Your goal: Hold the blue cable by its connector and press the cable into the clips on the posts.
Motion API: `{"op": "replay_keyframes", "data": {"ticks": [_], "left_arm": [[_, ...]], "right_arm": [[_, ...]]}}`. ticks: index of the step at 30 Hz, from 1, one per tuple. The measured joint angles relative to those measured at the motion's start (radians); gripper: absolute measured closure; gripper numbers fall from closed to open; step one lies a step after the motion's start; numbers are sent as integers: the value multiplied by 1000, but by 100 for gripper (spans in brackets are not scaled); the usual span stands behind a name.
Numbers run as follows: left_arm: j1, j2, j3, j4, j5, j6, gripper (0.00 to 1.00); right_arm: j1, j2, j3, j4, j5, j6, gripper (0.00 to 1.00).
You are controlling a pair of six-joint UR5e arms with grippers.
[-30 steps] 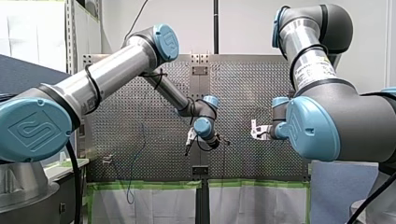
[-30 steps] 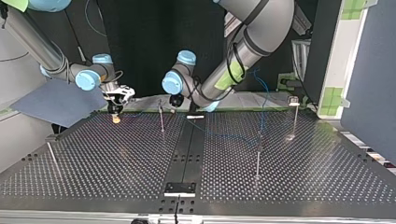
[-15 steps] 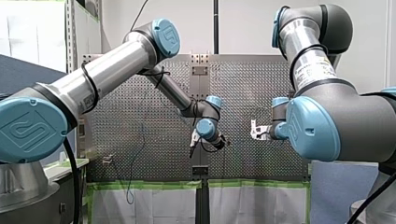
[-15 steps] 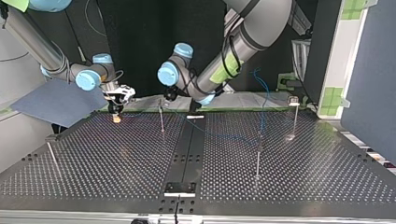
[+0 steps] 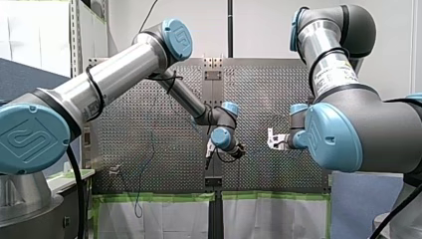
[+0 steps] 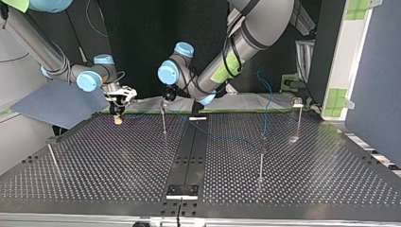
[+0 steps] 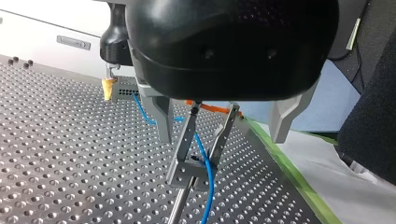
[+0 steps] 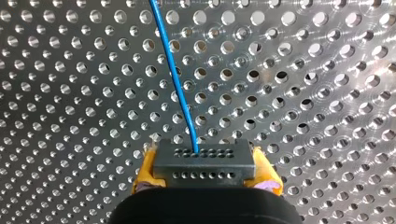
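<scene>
My right gripper (image 8: 204, 179) has its yellow pads (image 8: 144, 171) shut on the grey connector (image 8: 203, 161). The blue cable (image 8: 175, 79) leads away from it over the perforated table. In the top view this gripper (image 6: 117, 113) hovers at the table's far left. My left gripper (image 7: 220, 137) stands open, its grey fingers (image 7: 161, 116) astride a metal clip (image 7: 191, 170) on a thin post. The cable (image 7: 208, 186) runs between the clip's two prongs. In the top view my left gripper (image 6: 165, 96) hangs just above that post (image 6: 163, 120).
More thin posts stand on the table: one at the top view's middle right (image 6: 261, 156), one at the far right (image 6: 298, 118), one at the left edge (image 6: 52, 156). The cable (image 6: 227, 137) trails across the plate to the middle-right post. Green tape (image 7: 299, 186) marks the table's edge.
My left arm has swung toward the top view's left, bringing its open gripper over the clip post. My right gripper and the connector have stayed put.
</scene>
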Motion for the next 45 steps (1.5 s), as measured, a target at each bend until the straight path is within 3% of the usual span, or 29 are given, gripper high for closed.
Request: {"op": "replay_keyframes", "data": {"ticks": [27, 38, 45], "left_arm": [[-6, 3, -1, 4, -15, 0, 0], [-15, 102, -97, 92, -40, -5, 0], [-5, 161, -157, 152, -89, -22, 0]], "right_arm": [[0, 1, 0, -1, 0, 0, 100], [-2, 1, 0, -2, 0, 0, 100], [-2, 2, 0, -5, -9, 5, 100]]}}
